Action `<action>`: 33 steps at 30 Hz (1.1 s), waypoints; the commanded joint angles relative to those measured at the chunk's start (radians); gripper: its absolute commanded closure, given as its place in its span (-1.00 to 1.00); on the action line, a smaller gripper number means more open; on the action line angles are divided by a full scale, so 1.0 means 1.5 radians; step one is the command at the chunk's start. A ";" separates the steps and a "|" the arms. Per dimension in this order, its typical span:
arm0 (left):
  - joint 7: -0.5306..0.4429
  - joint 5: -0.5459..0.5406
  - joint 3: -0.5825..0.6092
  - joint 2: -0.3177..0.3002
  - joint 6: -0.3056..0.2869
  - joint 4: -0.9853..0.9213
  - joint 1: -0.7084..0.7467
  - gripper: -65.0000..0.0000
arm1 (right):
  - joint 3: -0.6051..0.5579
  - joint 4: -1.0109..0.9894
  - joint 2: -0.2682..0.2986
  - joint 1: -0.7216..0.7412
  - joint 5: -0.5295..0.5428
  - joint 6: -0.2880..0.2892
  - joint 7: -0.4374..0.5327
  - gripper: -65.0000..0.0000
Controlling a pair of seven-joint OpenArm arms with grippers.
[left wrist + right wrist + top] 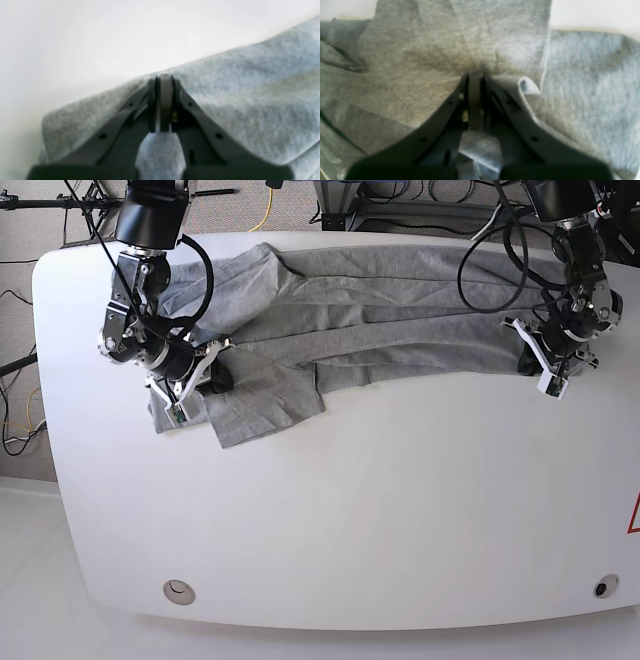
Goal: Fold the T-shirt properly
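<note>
Grey T-shirt (400,310) bunched under both clamped grippers, its lettering hidden.

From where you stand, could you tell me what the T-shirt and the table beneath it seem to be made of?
The T-shirt looks like a soft heathered grey knit, probably cotton jersey: the wrist views show a flecked, matte, slightly fuzzy surface that drapes in folds. The table looks like a hard, smooth white board, perhaps laminate or painted: a faint sheen, no grain, rounded corners.

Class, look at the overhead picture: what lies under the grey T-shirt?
The T-shirt lies stretched across the white table, whose bare top shows all around it. Whatever the cloth covers is hidden.
</note>
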 commanded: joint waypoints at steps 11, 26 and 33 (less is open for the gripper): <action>0.006 0.014 -0.020 -0.020 0.004 -0.066 -0.047 0.98 | 0.008 -0.039 0.018 0.022 -0.030 -0.006 -0.030 0.92; 0.003 0.009 -0.015 -0.022 0.004 -0.064 -0.052 0.96 | 0.004 -0.081 0.027 0.051 -0.017 -0.006 0.014 0.86; 0.006 0.005 0.001 -0.011 0.004 -0.053 -0.055 0.97 | 0.002 -0.085 0.026 0.068 -0.021 -0.006 0.017 0.85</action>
